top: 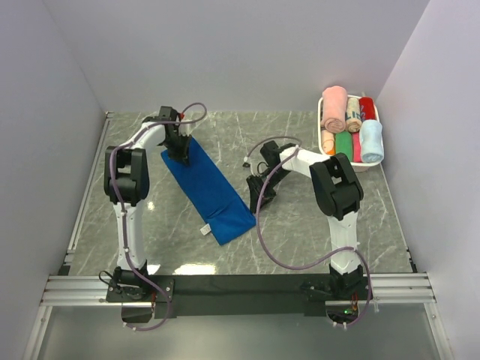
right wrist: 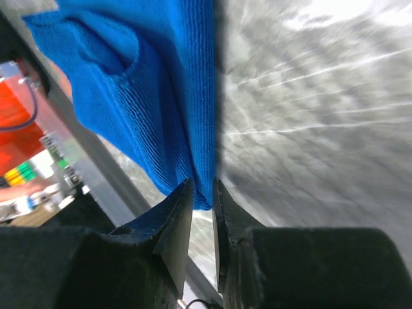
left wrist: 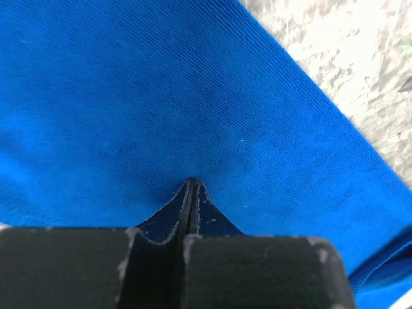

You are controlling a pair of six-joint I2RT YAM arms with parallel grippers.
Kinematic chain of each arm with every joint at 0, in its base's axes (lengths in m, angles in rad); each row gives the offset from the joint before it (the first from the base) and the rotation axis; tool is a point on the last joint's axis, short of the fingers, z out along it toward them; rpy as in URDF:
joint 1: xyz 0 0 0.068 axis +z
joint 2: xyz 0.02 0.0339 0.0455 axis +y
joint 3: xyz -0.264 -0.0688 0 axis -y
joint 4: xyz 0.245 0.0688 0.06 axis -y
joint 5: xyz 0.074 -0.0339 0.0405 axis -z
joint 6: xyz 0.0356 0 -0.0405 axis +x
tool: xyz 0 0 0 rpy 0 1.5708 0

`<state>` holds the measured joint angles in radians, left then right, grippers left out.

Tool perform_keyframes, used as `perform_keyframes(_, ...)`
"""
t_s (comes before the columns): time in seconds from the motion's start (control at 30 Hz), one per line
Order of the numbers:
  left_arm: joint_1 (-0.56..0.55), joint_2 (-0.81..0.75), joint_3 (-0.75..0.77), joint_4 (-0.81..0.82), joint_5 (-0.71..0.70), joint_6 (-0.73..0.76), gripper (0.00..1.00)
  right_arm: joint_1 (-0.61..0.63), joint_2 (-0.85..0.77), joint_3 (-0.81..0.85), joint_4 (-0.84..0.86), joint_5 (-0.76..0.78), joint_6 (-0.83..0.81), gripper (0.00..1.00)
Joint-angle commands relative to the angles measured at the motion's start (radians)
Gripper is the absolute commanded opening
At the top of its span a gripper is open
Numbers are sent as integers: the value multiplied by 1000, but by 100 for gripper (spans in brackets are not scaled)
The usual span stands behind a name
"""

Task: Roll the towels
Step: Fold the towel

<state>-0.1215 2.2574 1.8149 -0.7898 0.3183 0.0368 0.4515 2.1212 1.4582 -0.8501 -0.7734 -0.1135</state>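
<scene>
Finding the royal blue towel (top: 208,191) spread flat on the marbled table (top: 300,232), left of centre, with its long axis from 11 o'clock down to 5 o'clock. Carries a small white tag (top: 204,229) on its 7 o'clock edge, too small to read. Meets the left gripper (left wrist: 191,187) at the 11 o'clock end, fingers pressed together, tips on the cloth. Sits with an edge close to the right gripper (right wrist: 203,193). Leaves the pale blue towel (top: 371,141) rolled in the white basket (top: 367,166) at 2 o'clock
</scene>
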Motion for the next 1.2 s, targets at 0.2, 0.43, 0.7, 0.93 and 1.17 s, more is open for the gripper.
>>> perform_keyframes(0.2, -67, 198, 231, -22, -1, 29, 0, 76, 23, -111, 146, -210, 98, 24)
perform_keyframes(0.43, -130, 271, 328, 132, 48, 2, 4, 147, 14, -176, 259, -287, 166, 25)
perform_keyframes(0.7, -93, 113, 402, 236, 131, -67, 48, 52, -214, -216, 203, -107, 58, 34)
perform_keyframes(0.93, 28, -255, 141, 477, 270, -173, 100, -8, -346, -174, 262, -92, 112, 48)
perform_keyframes(1.17, 118, -481, -132, 284, 577, 76, 88, 72, -224, -33, 347, 6, 199, 54)
